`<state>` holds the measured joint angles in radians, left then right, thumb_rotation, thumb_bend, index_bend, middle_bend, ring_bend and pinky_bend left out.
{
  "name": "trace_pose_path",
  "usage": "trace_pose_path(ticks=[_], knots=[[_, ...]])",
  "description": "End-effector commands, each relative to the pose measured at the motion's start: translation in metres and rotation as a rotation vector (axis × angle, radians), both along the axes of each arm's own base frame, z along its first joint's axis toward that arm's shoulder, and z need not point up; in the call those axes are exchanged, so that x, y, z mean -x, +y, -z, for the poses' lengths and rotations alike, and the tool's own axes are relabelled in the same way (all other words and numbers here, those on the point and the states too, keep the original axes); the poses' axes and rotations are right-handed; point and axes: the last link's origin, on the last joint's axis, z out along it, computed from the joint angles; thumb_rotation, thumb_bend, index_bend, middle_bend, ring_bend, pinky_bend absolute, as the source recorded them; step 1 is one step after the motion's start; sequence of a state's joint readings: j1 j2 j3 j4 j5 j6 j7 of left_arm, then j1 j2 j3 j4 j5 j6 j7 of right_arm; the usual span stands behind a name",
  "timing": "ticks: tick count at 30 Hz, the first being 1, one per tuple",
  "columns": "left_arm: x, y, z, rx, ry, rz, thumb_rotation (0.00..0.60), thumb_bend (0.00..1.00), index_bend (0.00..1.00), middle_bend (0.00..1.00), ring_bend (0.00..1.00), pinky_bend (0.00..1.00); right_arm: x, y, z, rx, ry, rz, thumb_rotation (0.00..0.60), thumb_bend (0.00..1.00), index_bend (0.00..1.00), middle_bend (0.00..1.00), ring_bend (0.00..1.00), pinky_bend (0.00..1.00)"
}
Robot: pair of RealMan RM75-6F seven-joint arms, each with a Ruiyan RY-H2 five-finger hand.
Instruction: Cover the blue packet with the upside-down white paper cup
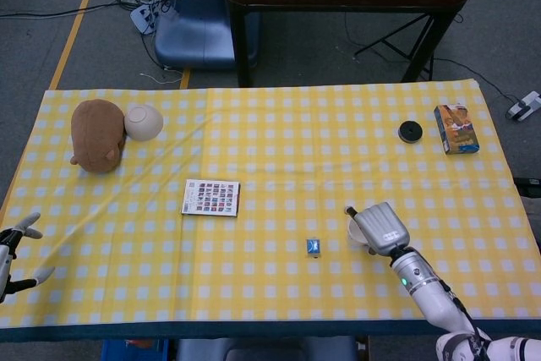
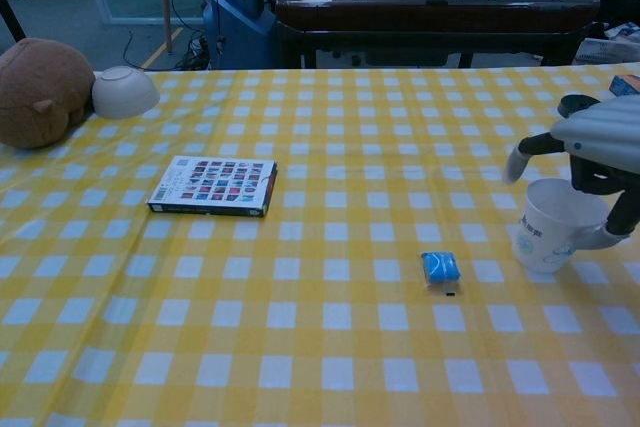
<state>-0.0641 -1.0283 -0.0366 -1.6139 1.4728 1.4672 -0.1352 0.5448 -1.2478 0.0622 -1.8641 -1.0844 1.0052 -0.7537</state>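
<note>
— Fingers first: how do they lie on each side?
— Spread and holding nothing on the left hand (image 1: 15,251), which is held above the table's front left part. Going right across the yellow checked tablecloth (image 1: 279,150): a brown plush toy (image 1: 97,134) touching a tipped white bowl (image 1: 144,122), then a flat box with a grid of coloured squares (image 1: 211,198).
— And the packet?
— The blue packet (image 2: 440,268) lies flat near the front middle, apart from everything. Just to its right stands the white paper cup (image 2: 558,224), upright, mouth up.
— Is the right hand on it?
— The right hand (image 2: 595,152) sits over the cup's rim; one finger (image 2: 520,159) sticks out to the left and others curl down beside the cup's right wall. Whether they press it, I cannot tell.
— Further right?
— A small black disc (image 1: 410,131) and a printed carton (image 1: 456,128), near the far right corner.
</note>
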Motion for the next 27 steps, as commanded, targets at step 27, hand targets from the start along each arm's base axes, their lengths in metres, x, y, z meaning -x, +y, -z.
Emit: trace_pose_path(ticks=[27], knots=[[0.0,0.002,0.006,0.026,0.008,-0.005,0.6,0.13,0.17,0.39,0.29,0.5,0.029,-0.02,-0.033,0.003,-0.639,0.223,0.6,0.0,0.67,1.0,0.99,1.0]])
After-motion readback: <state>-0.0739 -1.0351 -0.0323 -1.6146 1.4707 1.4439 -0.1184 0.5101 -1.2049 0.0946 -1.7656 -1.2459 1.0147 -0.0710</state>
